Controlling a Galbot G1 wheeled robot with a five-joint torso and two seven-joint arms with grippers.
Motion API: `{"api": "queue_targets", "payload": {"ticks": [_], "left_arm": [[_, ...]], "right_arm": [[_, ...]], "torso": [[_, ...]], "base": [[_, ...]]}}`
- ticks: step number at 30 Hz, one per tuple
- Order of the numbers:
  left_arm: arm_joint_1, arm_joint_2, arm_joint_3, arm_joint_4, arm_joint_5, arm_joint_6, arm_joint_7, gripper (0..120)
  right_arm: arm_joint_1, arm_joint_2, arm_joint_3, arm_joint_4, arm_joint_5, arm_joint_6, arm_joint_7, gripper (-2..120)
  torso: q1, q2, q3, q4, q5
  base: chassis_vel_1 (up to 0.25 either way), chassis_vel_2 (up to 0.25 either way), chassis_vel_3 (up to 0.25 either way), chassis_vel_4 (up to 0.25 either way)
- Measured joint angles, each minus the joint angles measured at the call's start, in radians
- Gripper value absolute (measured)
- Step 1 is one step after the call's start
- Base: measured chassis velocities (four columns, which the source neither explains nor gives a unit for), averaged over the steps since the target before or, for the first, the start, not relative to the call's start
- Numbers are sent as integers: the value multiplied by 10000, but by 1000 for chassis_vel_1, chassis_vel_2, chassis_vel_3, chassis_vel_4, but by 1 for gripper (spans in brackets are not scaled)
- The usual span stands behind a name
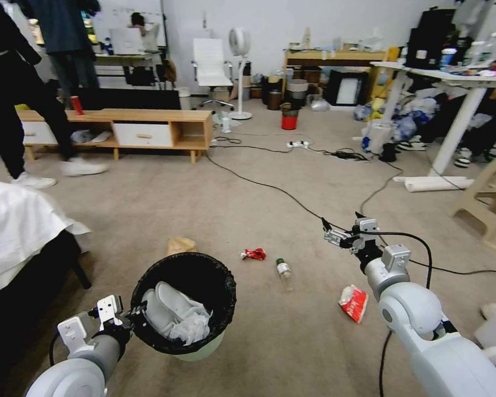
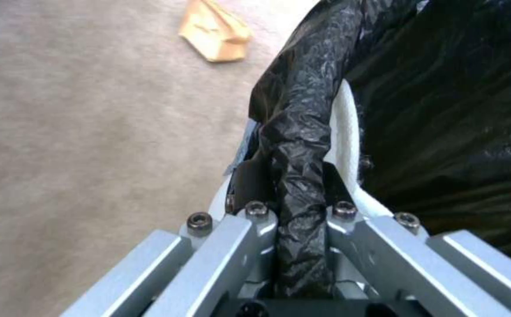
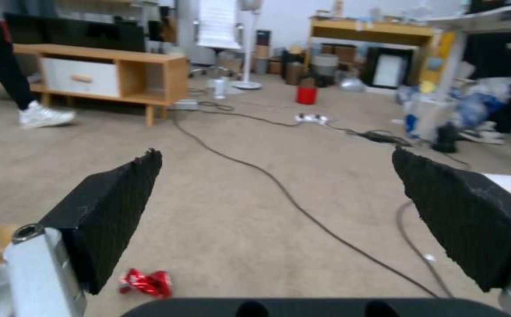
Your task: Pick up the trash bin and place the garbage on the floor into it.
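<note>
Beige short-pile carpet floor (image 1: pixel 292 342) runs across the whole room, crossed by thin black cables (image 1: pixel 270 187). Nearest the robot, the left tool (image 1: pixel 133 318) is clamped on the rim of the trash bin (image 1: pixel 204 348), its metal fingers pinching the crinkled black bag (image 2: pixel 299 145) folded over the pale wall. Inside the round bin lie white crumpled tissues (image 1: pixel 176 317), soft and bunched. Over on the right, a red-and-white packet lies crumpled on the carpet near the right arm. The right tool (image 1: pixel 330 234) hovers above the floor with its black textured pads (image 3: pixel 109 215) spread wide, nothing between them. Just beyond the bin, a small clear bottle (image 1: pixel 284 270) with a green cap lies on its side, a crushed shiny red wrapper (image 1: pixel 253 253) beside it, and a creased brown paper bag (image 1: pixel 181 244) lies on the carpet past the bin's far rim. Further back, a low wooden cabinet (image 1: pixel 149 129) stands along the left, and a red-bottomed mesh bin (image 1: pixel 289 117) sits farther off.
</note>
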Motion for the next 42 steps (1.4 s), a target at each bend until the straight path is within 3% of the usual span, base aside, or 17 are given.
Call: {"api": "queue_targets", "payload": {"ticks": [7, 12, 21, 30, 42], "left_arm": [[-8, -3, 5, 1, -22, -20, 1, 3], [-13, -15, 4, 4, -39, -65, -6, 3], [-16, -11, 5, 18, -56, -123, -11, 3], [-9, -18, 18, -2, -72, -134, -23, 3], [24, -29, 14, -99, -79, -135, -37, 3]], "right_arm": [[10, 46, -7, -17, -24, 20, 1, 100], [0, 51, -34, -23, -127, 3, 96, 100], [-171, 50, -19, 18, -165, -297, 419, 100], [-215, 53, 34, -73, -658, 154, 5, 100], [-235, 96, 71, -61, -699, 45, -35, 100]], "torso": [[0, 0, 0, -6, -1], [0, 0, 0, 8, -1], [0, 0, 0, 1, 0], [0, 0, 0, 1, -1], [0, 0, 0, 1, -1]], "base": [[-64, -71, -89, -83], [0, 0, 0, 0], [0, 0, 0, 0], [0, 0, 0, 0], [0, 0, 0, 0]]}}
